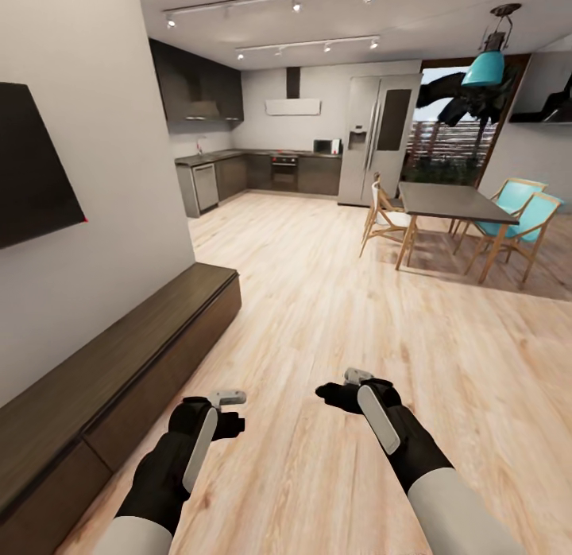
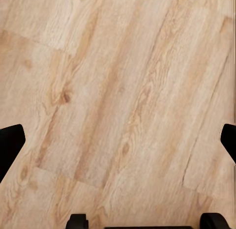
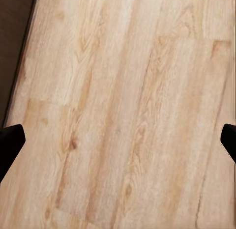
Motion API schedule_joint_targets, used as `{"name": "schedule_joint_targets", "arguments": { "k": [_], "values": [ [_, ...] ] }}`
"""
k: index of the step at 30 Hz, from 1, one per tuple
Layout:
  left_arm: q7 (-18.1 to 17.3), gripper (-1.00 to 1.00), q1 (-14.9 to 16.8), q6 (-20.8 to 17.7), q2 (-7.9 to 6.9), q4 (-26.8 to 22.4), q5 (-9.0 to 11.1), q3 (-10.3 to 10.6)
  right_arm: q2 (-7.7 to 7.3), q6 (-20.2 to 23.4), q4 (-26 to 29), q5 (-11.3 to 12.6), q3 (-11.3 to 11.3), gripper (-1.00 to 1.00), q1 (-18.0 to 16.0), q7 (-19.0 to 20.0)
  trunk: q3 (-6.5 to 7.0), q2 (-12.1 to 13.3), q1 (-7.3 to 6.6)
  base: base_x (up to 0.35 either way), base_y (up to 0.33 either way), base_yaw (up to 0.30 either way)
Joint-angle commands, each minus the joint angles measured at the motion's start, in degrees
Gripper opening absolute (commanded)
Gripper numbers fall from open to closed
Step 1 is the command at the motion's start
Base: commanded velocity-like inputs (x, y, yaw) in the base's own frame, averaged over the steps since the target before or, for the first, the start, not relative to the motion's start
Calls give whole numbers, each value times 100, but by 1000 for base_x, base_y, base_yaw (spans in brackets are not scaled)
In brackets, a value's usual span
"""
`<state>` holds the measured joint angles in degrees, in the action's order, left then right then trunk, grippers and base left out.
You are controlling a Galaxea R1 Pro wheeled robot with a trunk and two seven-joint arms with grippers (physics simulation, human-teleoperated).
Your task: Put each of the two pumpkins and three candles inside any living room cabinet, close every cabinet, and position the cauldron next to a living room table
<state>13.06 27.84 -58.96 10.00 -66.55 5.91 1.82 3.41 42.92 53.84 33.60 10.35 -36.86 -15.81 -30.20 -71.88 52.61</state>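
The cabinet (image 1: 111,364), a long low dark-brown unit, runs along the left wall with its fronts flush and shut. My left gripper (image 1: 226,412) hangs over the wood floor just right of the cabinet's front. In the left wrist view its fingers (image 2: 10,148) stand far apart with bare planks between them. My right gripper (image 1: 345,386) hovers over the floor farther right, open, its fingertips (image 3: 10,143) wide apart and holding nothing. A dark strip of the cabinet (image 3: 12,42) edges the right wrist view. The pumpkins, candles, cauldron and the task's table are out of view.
A black TV (image 1: 32,165) hangs on the left wall above the cabinet. Open wood floor (image 1: 334,300) stretches ahead toward the kitchen counters (image 1: 262,169) and fridge (image 1: 380,137). A dining table (image 1: 453,201) with several chairs (image 1: 524,221) stands at the right.
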Motion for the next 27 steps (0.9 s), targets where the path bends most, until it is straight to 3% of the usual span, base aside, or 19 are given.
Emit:
{"name": "schedule_joint_targets", "arguments": {
  "k": [1, 21, 27],
  "values": [
    [57, 100, 2, -19, 0, -7, 61, 2, 0, 8, 4, 59, 11, 100, -3, -56, 19, 38, -22, 0, 0, -244],
    [49, 100, 2, -18, 0, 68, 63, -23, 2, -2, 4, 59, 9, 100, -1, -55, 503, 840, -462, 0, 0, -244],
    [76, 100, 121, 8, 0, 471, 52, -41, -5, -10, 4, 58, 2, 100, -4, -54, 649, 1081, -593, 0, 0, -244]
  ]
}}
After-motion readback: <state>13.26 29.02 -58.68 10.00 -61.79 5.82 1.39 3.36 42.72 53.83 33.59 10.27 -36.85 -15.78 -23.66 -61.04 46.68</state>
